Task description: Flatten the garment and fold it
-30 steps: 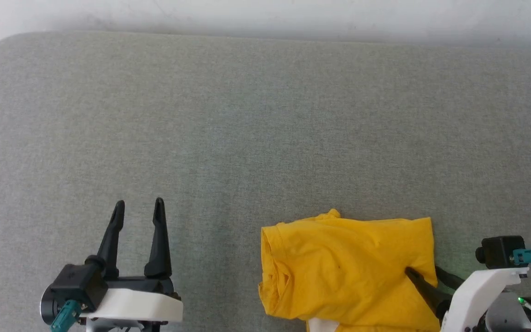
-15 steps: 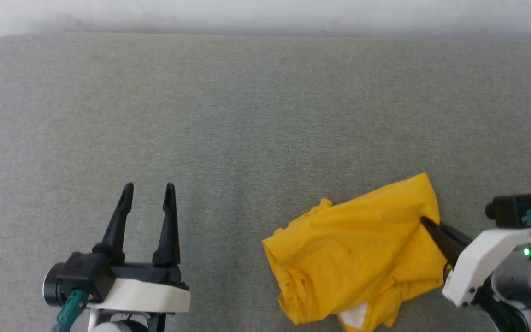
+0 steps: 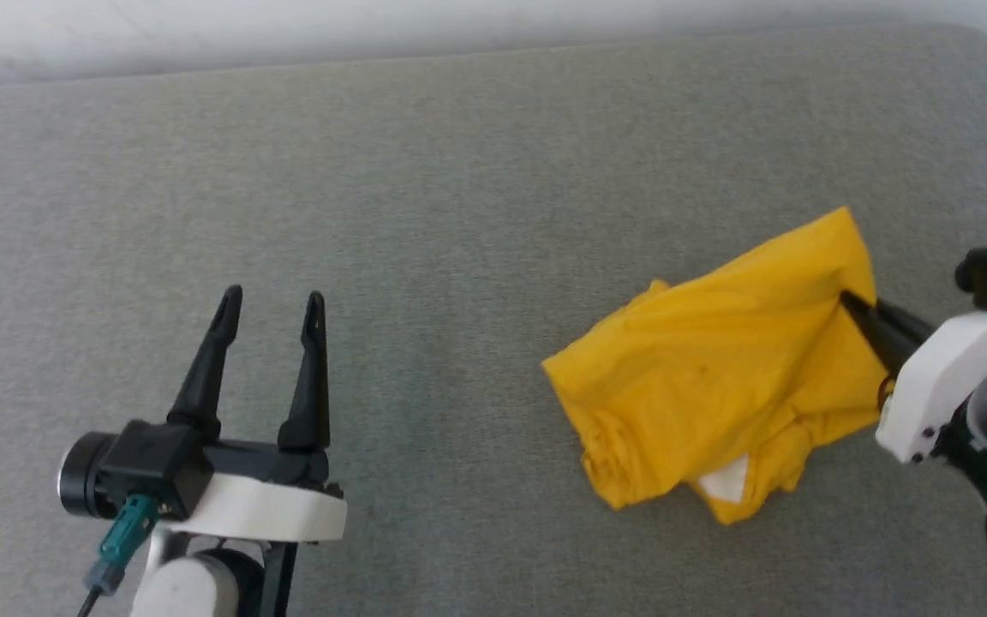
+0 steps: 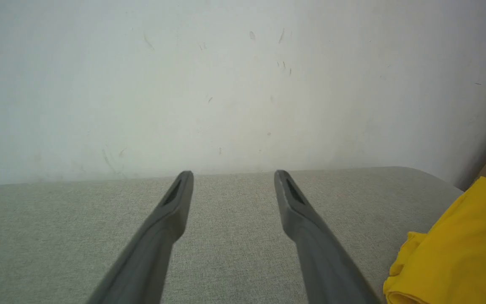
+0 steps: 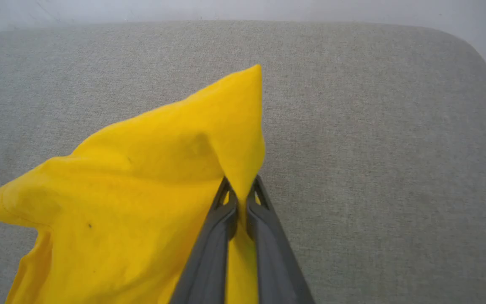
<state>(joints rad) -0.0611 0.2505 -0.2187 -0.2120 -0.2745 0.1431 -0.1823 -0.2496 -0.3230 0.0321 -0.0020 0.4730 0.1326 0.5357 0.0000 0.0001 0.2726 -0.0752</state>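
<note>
1. Head view places the garment [image 3: 716, 386] toward the right side of the grey tabletop [image 3: 425, 197]. It is a loosely folded yellow bundle with one corner pulled up and a white patch [image 3: 729, 485] peeping from its near underside. No print can be made out.
2. The right pincer [image 3: 850, 302] is clamped on the garment's right-hand edge. In the right wrist view its two fingers stand nearly together with a pinch of yellow cloth between them, and the fabric peaks above the grip.
3. The left pincer [image 3: 273, 298] hovers well apart from the garment over bare tabletop, fingers spread wide and holding nothing.
4. The step in hand looks like moving the folded garment by one edge to put it aside. Flattening and folding are already done.
5. To do this well, the right arm should stay low enough for the folded layers to keep together. It should move slowly so the thin pinch does not slip.
6. The left pincer should probably stay clear of the garment. The right one could then set the bundle down at the far right of the tabletop and let go.
</note>
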